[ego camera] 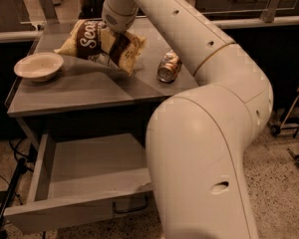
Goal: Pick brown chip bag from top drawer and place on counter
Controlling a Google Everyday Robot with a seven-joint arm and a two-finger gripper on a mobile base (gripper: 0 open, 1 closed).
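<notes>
The brown chip bag, with white script lettering, is tilted over the middle of the grey counter, its lower right end near the surface. My gripper reaches down from the white wrist and is shut on the bag's middle. The top drawer stands pulled open below the counter, with nothing showing inside. Its front panel carries a dark bar handle.
A white bowl sits at the counter's left. A brown-and-silver can lies on its right side. My large white arm fills the right foreground, hiding the drawer's right part. Other tables stand behind.
</notes>
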